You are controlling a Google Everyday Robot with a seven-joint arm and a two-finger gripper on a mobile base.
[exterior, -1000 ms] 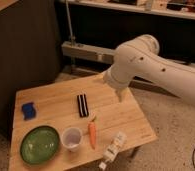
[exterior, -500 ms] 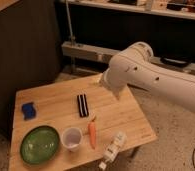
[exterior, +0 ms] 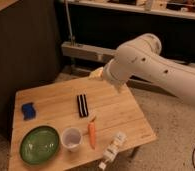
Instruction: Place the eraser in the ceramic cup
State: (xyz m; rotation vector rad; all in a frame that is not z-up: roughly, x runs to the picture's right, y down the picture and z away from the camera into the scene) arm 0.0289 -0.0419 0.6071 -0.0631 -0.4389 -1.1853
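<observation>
The eraser [exterior: 82, 105], a flat black block with white stripes, lies on the wooden table [exterior: 126, 117] near its middle. The ceramic cup [exterior: 71, 138], small, white and upright, stands near the front edge, between the green plate and the carrot. My gripper [exterior: 116, 86] hangs at the low end of the white arm [exterior: 141, 62], above the table's far right edge. It is up and to the right of the eraser, well apart from it, and holds nothing. The arm's bulk hides most of it.
A green plate [exterior: 39, 144] sits at the front left and a blue block [exterior: 28, 110] at the left. An orange carrot [exterior: 92, 133] lies right of the cup, and a white bottle [exterior: 112, 148] lies at the front right edge. A dark wall and shelving stand behind.
The arm has turned a little over the table's far edge. Everything on the table stays where it was.
</observation>
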